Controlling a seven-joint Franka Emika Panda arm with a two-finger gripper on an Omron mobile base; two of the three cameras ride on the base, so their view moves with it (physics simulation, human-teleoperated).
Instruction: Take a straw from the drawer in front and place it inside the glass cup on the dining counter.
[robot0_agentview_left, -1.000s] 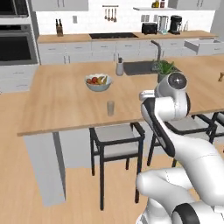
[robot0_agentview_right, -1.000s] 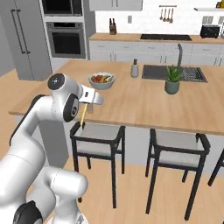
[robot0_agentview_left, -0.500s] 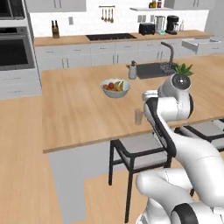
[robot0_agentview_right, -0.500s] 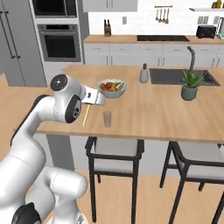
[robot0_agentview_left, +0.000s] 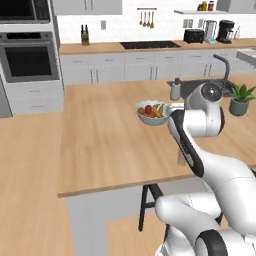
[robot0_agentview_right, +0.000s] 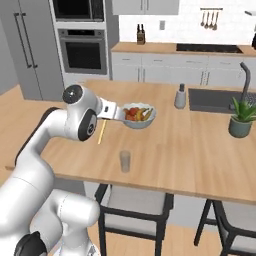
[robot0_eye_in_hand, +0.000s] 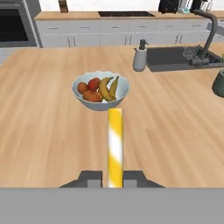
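On the wood-plank surface of the dining counter (robot0_agentview_right: 165, 150) stand one white fruit bowl (robot0_eye_in_hand: 101, 92) holding bananas and red-orange fruit, one grey-white dispenser bottle (robot0_eye_in_hand: 140, 57) beside the dark sink (robot0_eye_in_hand: 170, 57) with its curved tap, one potted plant (robot0_agentview_right: 241, 120) and one glass cup (robot0_agentview_right: 125, 161). In the hand view the bowl sits at twelve o'clock, directly past the tip of the straw (robot0_eye_in_hand: 115, 146), with the bottle at about one o'clock behind it; the straw's end reaches right up to the bowl's lower edge in this view. The gripper (robot0_eye_in_hand: 114, 181) has its jaws closed tight around the middle of the single straw, which stands roughly upright, its long axis across the hand's pointing direction. In the right base view the straw (robot0_agentview_right: 102, 133) hangs below the hand above the surface, slanting from about one o'clock down to seven o'clock, and the cup stands near the front edge at roughly four o'clock from it, apart from it, with the bowl just beyond the hand. Two dark stools (robot0_agentview_right: 135, 210) stand under the front edge. In the left base view the arm's forearm is in front of the cup.
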